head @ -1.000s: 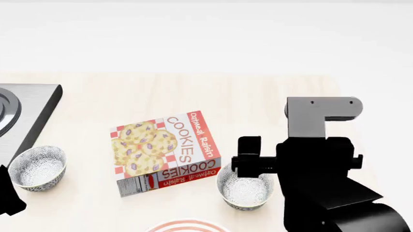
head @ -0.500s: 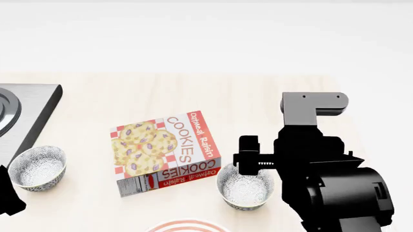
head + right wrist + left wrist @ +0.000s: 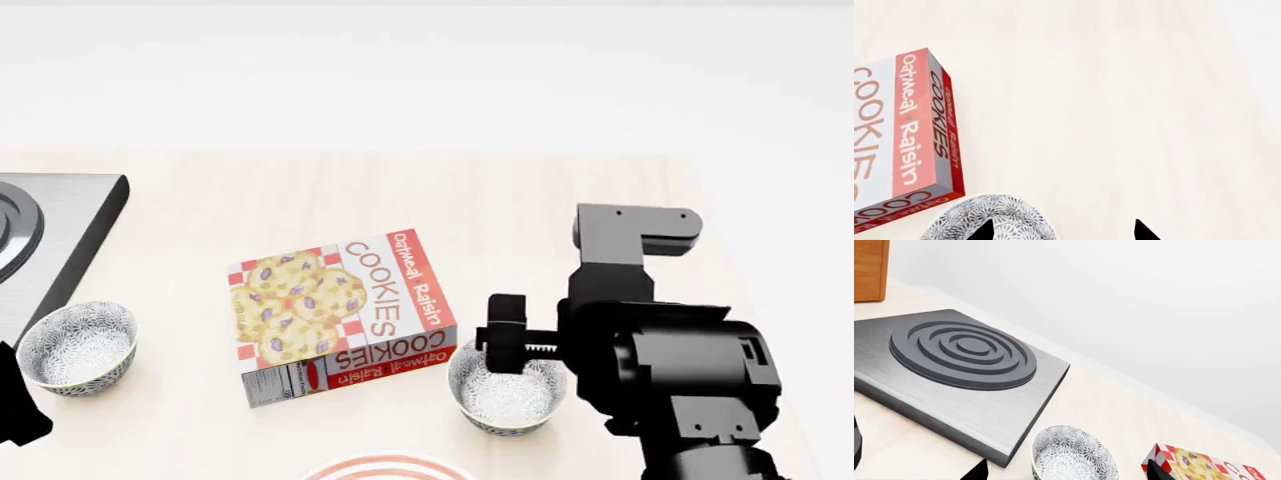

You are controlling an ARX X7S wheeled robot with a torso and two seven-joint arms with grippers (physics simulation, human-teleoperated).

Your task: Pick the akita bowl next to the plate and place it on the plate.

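Observation:
The akita bowl (image 3: 505, 398) (image 3: 991, 220), grey-black patterned and white inside, stands just right of the cookie box and beside the plate (image 3: 387, 468), whose red-ringed rim shows at the bottom edge of the head view. My right gripper (image 3: 514, 350) (image 3: 1062, 232) hangs open over the bowl's right rim. One fingertip is above the bowl and the other is over bare table. A second bowl of the same kind (image 3: 78, 347) (image 3: 1073, 455) sits at the left by the stove. My left gripper (image 3: 1067, 474) is open, with this second bowl ahead of it between the fingertips.
A red and white oatmeal raisin cookie box (image 3: 340, 315) lies flat between the two bowls. A grey stove plate with dark rings (image 3: 964, 355) occupies the table's left side. The table's right edge (image 3: 721, 250) runs close behind my right arm.
My right arm has turned at the wrist and shifted slightly left over the akita bowl. The bowls, box and left arm have not moved.

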